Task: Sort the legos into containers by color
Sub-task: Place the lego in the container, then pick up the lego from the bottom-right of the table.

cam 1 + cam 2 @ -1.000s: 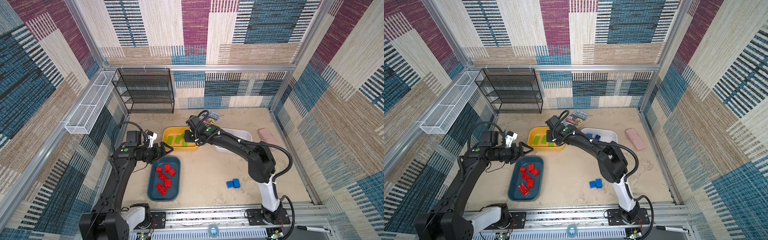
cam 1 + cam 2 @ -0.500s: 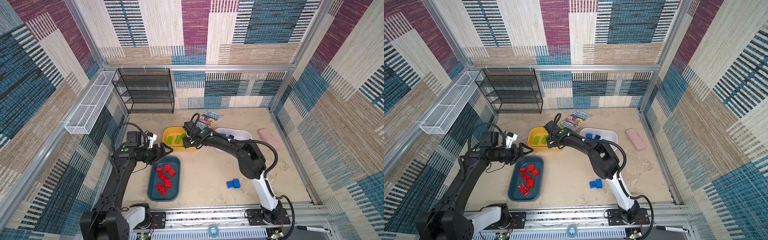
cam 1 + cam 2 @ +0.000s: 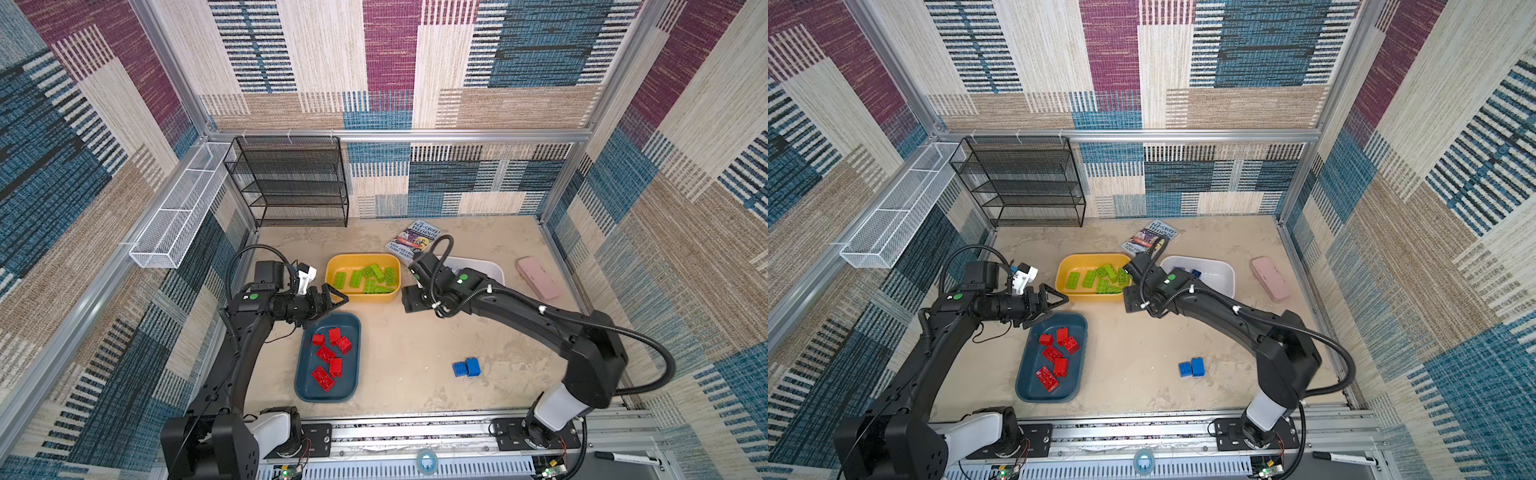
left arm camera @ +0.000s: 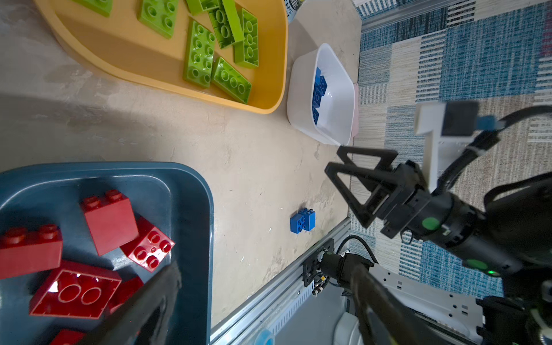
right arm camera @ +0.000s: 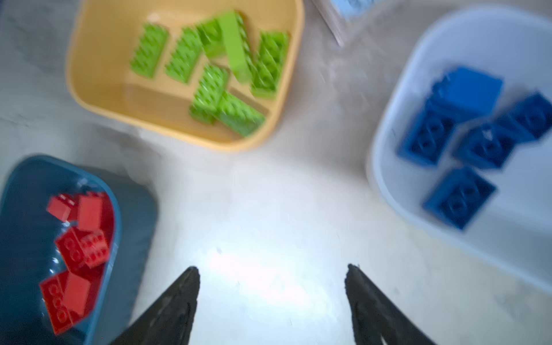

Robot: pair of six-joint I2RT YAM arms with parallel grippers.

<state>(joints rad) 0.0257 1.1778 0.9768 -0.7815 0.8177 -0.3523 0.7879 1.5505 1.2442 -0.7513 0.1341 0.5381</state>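
Beige table (image 3: 415, 332) inside patchwork fabric walls (image 3: 390, 62). Lime green plastic bricks (image 3: 356, 279) sit in the yellow plastic bin (image 3: 334, 270), red bricks (image 3: 325, 354) in the dark teal bin (image 3: 345, 386), and two loose blue bricks (image 3: 466, 368) near the front edge. Wrist views reveal more blue bricks (image 5: 466, 131) inside the white bin (image 5: 403, 89). Left gripper (image 3: 332, 308) and right gripper (image 5: 271, 268) are both wide and empty.

We find on the table (image 3: 415, 336) a yellow bin (image 3: 331, 277), white bin (image 3: 487, 268), teal bin (image 3: 306, 376), two blue bricks (image 3: 466, 368), book (image 3: 413, 241), pink case (image 3: 537, 277).

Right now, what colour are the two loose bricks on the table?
Blue bricks; clearest in the left wrist view.
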